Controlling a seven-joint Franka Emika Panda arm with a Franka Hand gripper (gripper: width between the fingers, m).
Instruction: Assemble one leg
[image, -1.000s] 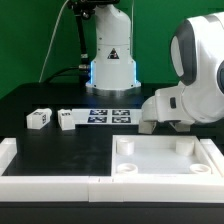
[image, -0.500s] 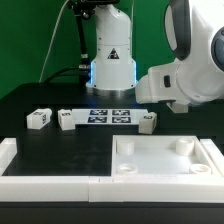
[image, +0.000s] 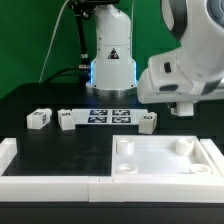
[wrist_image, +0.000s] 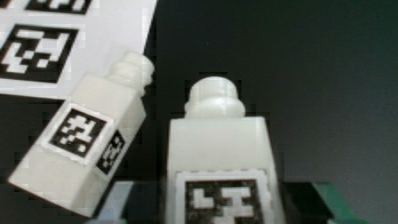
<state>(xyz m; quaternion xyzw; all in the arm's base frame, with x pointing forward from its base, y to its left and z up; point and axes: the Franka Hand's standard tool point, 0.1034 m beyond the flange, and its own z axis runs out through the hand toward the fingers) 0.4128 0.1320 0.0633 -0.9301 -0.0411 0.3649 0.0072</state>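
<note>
In the wrist view a white leg (wrist_image: 222, 160) with a square tag sits between my gripper's (wrist_image: 228, 205) two fingers, its rounded peg pointing away. The jaws stand on either side of it. A second leg (wrist_image: 89, 130) lies beside it, next to the marker board (wrist_image: 54, 45). In the exterior view my gripper (image: 183, 108) hangs above the table at the right, and the leg it holds shows just below it. That second leg (image: 148, 122) lies on the table at the marker board's right end. Two more legs (image: 40, 118) (image: 68, 119) lie to the left.
The large white tray-like piece (image: 165, 172) with round corner sockets lies at the front right. A white rail (image: 45, 183) runs along the front left. The marker board (image: 110, 115) lies in the middle, in front of the arm's base (image: 112, 70).
My arm has risen. This uncovered the leg lying by the marker board's right end.
</note>
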